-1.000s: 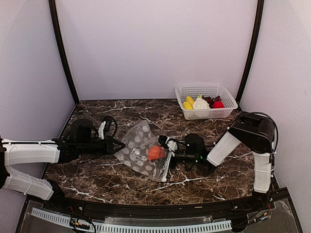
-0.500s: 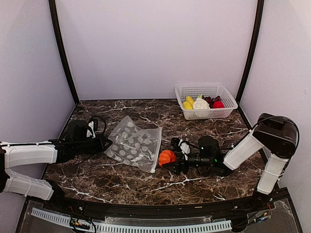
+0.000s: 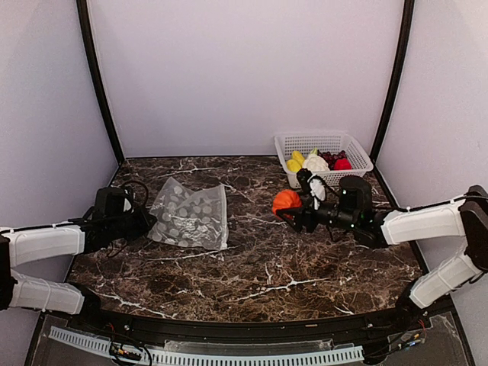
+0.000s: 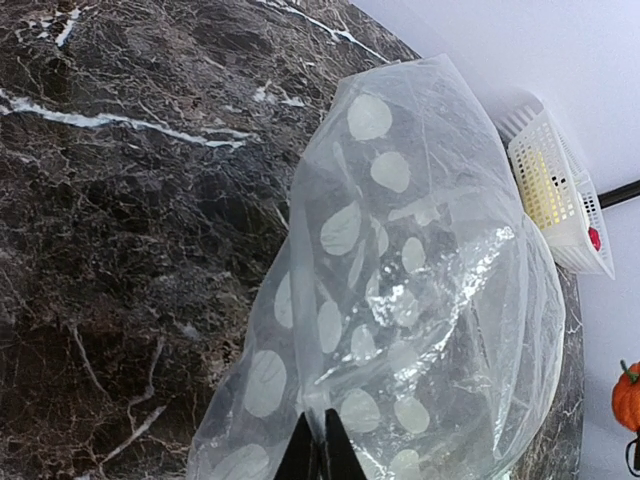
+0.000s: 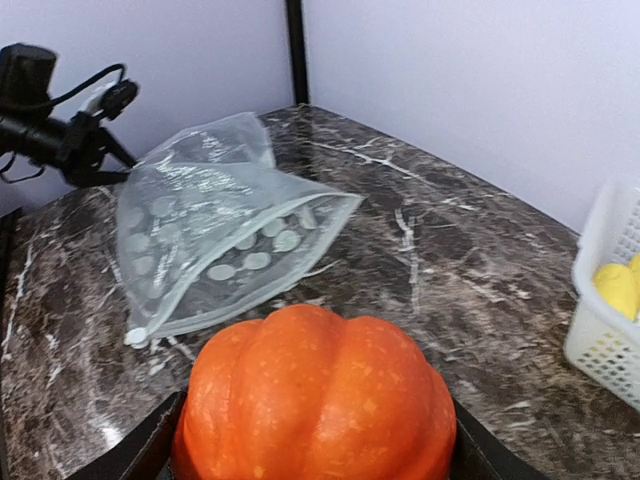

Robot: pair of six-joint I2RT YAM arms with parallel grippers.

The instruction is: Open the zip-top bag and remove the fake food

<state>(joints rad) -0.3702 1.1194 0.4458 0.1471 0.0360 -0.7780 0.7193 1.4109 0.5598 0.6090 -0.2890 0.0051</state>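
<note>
pulled out of the clear, dotted zip-top plastic bag (image 3: 189,216), the orange ribbed toy pumpkin (image 5: 315,395) now hangs near the white lattice basket (image 3: 358,172), clamped in the right gripper (image 3: 291,204). left gripper (image 4: 320,447) pinches the bag's edge on the dark marble counter (image 3: 259,263). released early, the round pumpkin could roll off.
</note>
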